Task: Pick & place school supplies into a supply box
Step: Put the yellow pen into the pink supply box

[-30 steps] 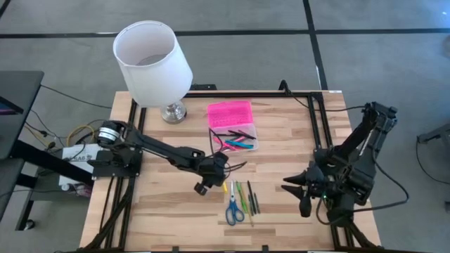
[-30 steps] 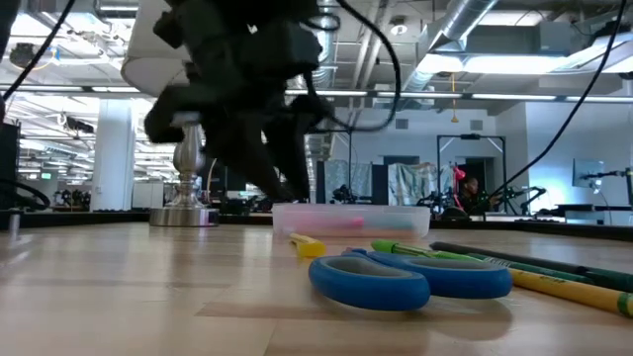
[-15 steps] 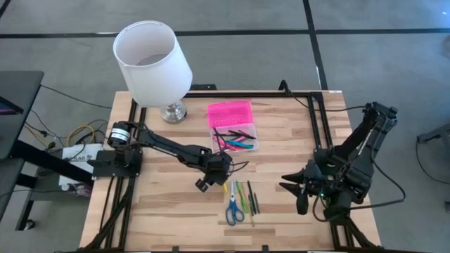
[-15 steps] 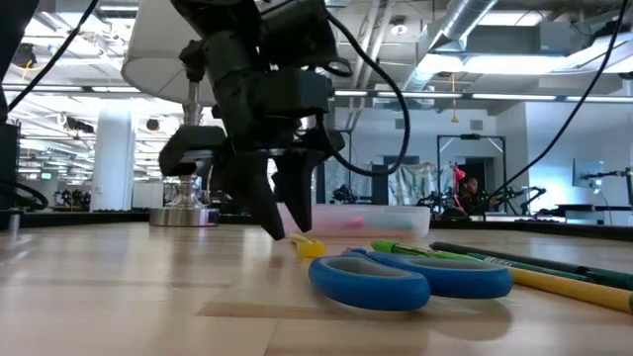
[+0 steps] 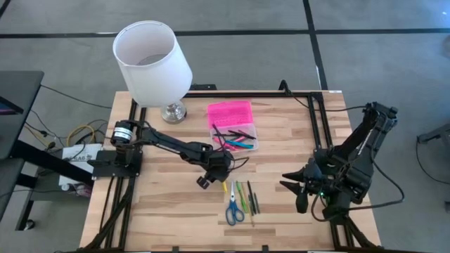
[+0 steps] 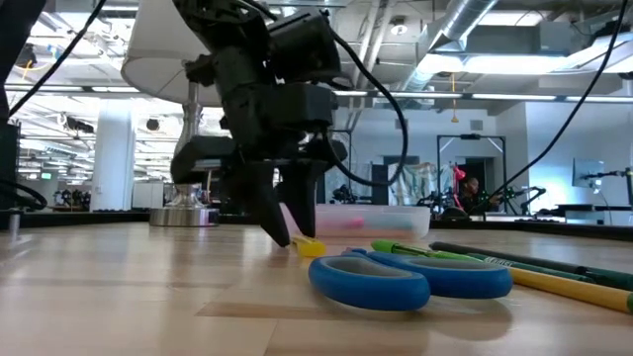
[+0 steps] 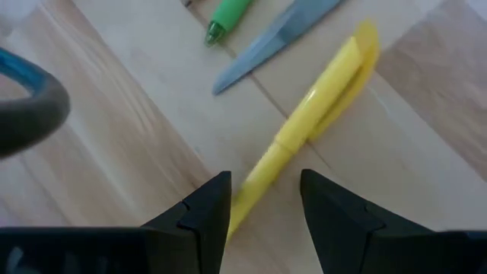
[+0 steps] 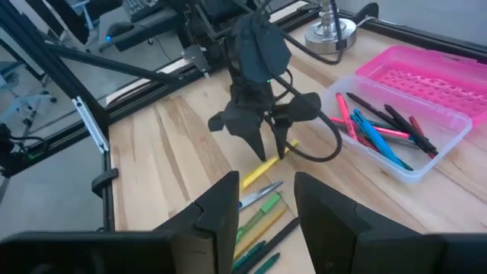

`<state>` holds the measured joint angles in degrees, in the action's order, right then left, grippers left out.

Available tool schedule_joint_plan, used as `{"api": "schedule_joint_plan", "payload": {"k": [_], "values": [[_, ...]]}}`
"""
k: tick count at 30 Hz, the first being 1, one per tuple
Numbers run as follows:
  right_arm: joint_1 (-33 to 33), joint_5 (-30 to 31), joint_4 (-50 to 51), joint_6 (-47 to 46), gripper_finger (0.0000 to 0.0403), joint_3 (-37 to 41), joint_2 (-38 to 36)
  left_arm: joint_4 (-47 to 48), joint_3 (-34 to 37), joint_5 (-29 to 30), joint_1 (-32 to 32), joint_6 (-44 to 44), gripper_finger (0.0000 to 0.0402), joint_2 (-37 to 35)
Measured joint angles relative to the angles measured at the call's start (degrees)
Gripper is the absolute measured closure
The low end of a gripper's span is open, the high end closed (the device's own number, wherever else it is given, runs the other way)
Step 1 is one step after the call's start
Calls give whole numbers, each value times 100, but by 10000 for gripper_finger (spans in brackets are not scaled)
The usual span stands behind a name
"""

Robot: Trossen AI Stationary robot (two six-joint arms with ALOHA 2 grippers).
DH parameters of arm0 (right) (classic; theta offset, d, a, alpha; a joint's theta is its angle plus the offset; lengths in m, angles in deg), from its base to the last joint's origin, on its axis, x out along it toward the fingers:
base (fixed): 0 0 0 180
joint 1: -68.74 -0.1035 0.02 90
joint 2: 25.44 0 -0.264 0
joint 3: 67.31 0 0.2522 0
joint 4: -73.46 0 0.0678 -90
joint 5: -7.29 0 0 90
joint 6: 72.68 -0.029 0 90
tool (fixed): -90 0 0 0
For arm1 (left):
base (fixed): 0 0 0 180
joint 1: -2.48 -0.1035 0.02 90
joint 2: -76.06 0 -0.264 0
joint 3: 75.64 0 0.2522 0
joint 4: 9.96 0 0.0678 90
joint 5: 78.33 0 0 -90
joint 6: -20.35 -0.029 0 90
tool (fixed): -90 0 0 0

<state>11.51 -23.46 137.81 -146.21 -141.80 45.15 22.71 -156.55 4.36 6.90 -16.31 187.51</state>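
Observation:
My left gripper (image 7: 262, 179) stands open, pointing steeply down, with one finger on each side of a yellow pen (image 7: 319, 99) that lies flat on the wood. Its fingertips (image 6: 282, 235) hover just above the table; I cannot tell whether they touch the pen. Beside the pen lie blue-handled scissors (image 5: 233, 209), green pens (image 5: 240, 197) and a dark pen (image 5: 252, 199). The supply box (image 5: 236, 143) sits behind them, its clear base holding several pens and its pink lid (image 5: 229, 112) folded back. My right gripper (image 5: 292, 184) waits open, raised over the table's right side.
A white lampshade on a metal foot (image 5: 151, 63) stands at the far left of the table. A black frame rail (image 5: 316, 119) runs along the table's right side. Bare wood lies left of the pens and along the near edge.
My left gripper has come down toward the table and moved a little toward the row of pens, turning its wrist as it went. It now stands over the yellow pen. The gap between its fingers looks unchanged. The pens and scissors have stayed put.

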Motion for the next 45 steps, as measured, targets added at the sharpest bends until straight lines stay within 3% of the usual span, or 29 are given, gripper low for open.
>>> {"api": "schedule_joint_plan", "payload": {"k": [9,25,37,45], "values": [[-13,-62,31,0,283,-2,-1,283,-318,201,127,117,246,205],[-11,-67,254,0,283,-2,0,1110,-406,72,316,1308,250,218],[-15,-91,453,0,283,-2,0,1243,-397,254,679,3072,342,213],[-15,-95,494,0,283,-2,0,1511,-397,350,954,4216,368,216]]}}
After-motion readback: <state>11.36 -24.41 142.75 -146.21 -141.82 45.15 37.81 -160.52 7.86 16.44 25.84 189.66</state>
